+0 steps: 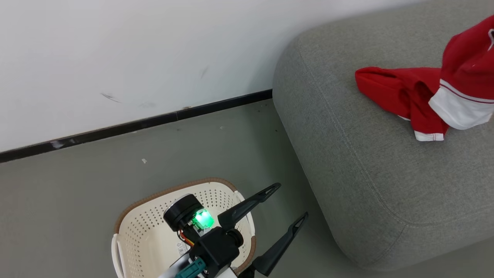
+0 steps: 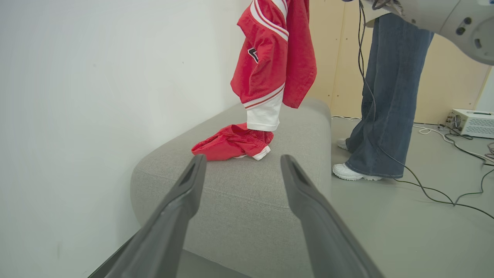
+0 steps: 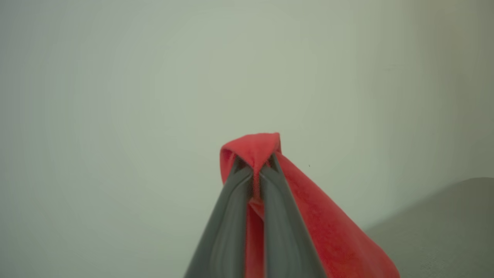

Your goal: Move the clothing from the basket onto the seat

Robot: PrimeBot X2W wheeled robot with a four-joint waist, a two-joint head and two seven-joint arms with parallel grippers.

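Left gripper (image 1: 292, 200) at bottom of head view, jaws spread wide, nothing between them. It hangs over the right rim of the basket (image 1: 142, 239), fingers pointing up-right toward the sofa (image 1: 366, 173). Green light (image 1: 202, 219) lit on its wrist. Basket sits on the grey floor (image 1: 212, 146), just left of the sofa's rounded corner, not touching it. Label (image 1: 180, 247) visible on the inner wall.

Left wrist view: left gripper (image 2: 243, 160) open, aimed at the sofa (image 2: 239, 193) end-on, clear of the fabric.

Red garment (image 1: 393, 87) lies crumpled on the sofa top near the wall side, white hem edge showing; same pile in the left wrist view (image 2: 231, 143). Striped garment (image 2: 270, 58) hangs in the air above it, white stripes and white cuff, running out of the top of the frame. Its cuff reaches down to the pile; cannot tell if they touch. In the head view the striped garment (image 1: 467, 77) is at the right edge, over the sofa.

Right gripper (image 3: 255, 170) clamped tight on a fold of red cloth, which drapes down right of the fingers; the view is blurry.

Pale arm (image 2: 455, 23) at top right of the left wrist view. Beyond the sofa a person (image 2: 386, 96) stands in jeans and white shoes. Cables (image 2: 444, 185) trail on the floor, with a white box (image 2: 472, 122) farther back. White wall (image 1: 135, 58) with black baseboard (image 1: 154, 121) runs behind the basket and sofa.
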